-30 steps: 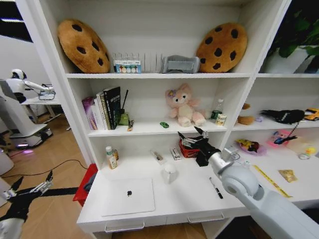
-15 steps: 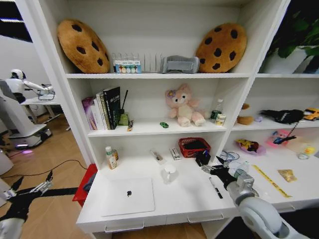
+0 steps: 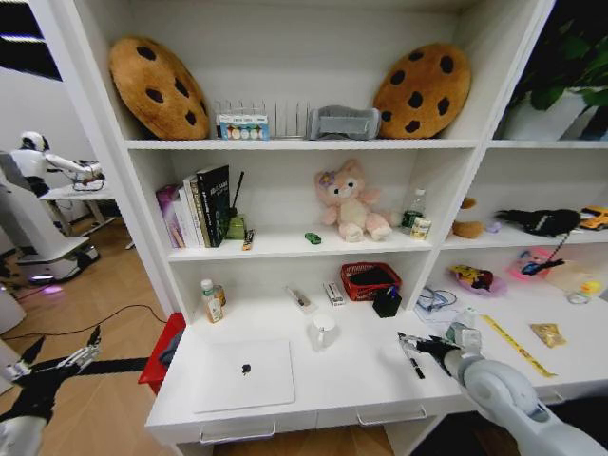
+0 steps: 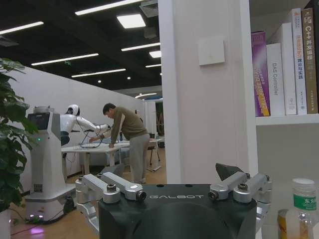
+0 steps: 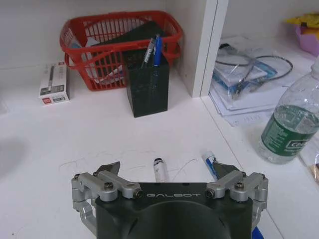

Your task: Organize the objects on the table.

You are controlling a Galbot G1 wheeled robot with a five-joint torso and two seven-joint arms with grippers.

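Observation:
My right gripper point(image 3: 411, 344) hovers low over the white table point(image 3: 351, 380), open, right above a black pen point(image 3: 415, 365). In the right wrist view, the black pen point(image 5: 159, 170) and a blue pen point(image 5: 210, 163) lie between the open right gripper point(image 5: 167, 169) fingers, neither one held. Farther back stands a black pen holder point(image 5: 146, 87) with two pens in it. The silver laptop point(image 3: 245, 373) lies shut at the table's front left. A tiny green toy car point(image 3: 313, 237) sits on the middle shelf. My left gripper point(image 3: 59, 360) hangs open off the table's left end.
A red basket point(image 3: 370, 280) sits behind the pen holder point(image 3: 387, 302). A white cup point(image 3: 323, 331) stands mid-table and small bottles point(image 3: 211, 300) at the back left. A water bottle point(image 5: 288, 130) is close beside the right gripper. A shelf upright point(image 5: 205, 45) divides the table.
The right arm has drawn back from the red basket towards the table's front right and dropped lower, ending over the pens. The left arm has not moved.

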